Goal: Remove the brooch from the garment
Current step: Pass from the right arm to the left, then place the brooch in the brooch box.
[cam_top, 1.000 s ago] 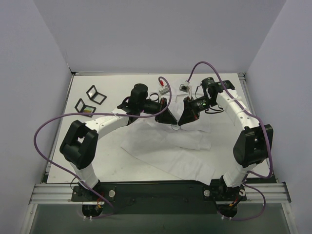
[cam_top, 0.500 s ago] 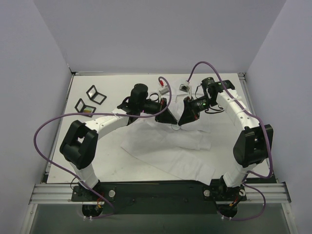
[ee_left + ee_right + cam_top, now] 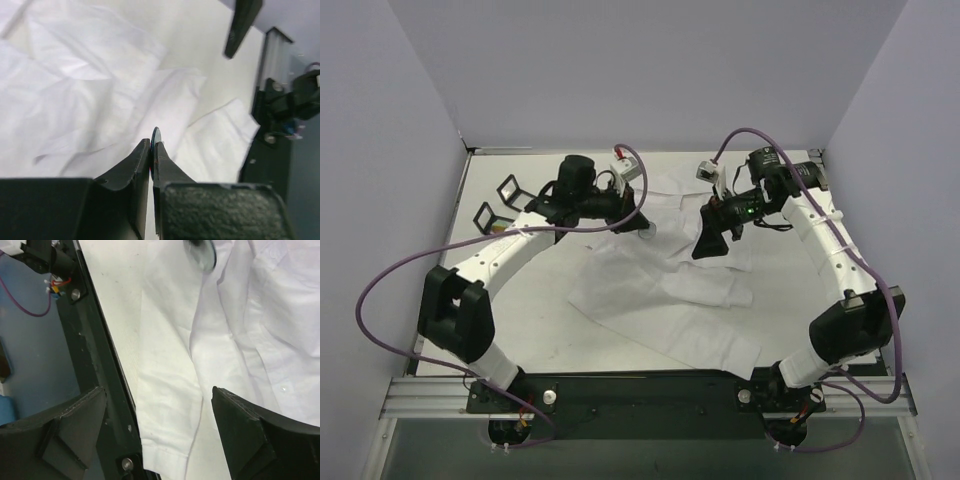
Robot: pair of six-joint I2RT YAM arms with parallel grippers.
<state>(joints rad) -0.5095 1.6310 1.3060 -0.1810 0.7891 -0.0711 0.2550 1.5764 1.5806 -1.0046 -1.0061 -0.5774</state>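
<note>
— Two hands are shown; by which is the brooch [image 3: 156, 134] reached?
— It is pinched by the left hand [image 3: 153, 145], whose fingers are narrowed almost to touching, with the disc's flat faces pressed against the pads. The disc is seen edge-on, its rim just past the fingertips.
— Where is the garment [image 3: 680, 300] placed from that hand?
— It is spread on the desk [image 3: 550, 330] beneath the fingertips and out ahead of them. No cloth is caught on the brooch's back.
— And the right hand [image 3: 159, 392]?
— Its fingers are spread wide and nothing is held. It is poised over the garment, across from the left hand and apart from it. From its wrist the brooch [image 3: 201, 254] is seen far ahead of the fingertips.
— Is anything set in the way?
— Nothing is seen between the two hands except cloth. Two black frames are left on the desk, well to the left of the left hand. A move away from the cloth is judged to be called for.
</note>
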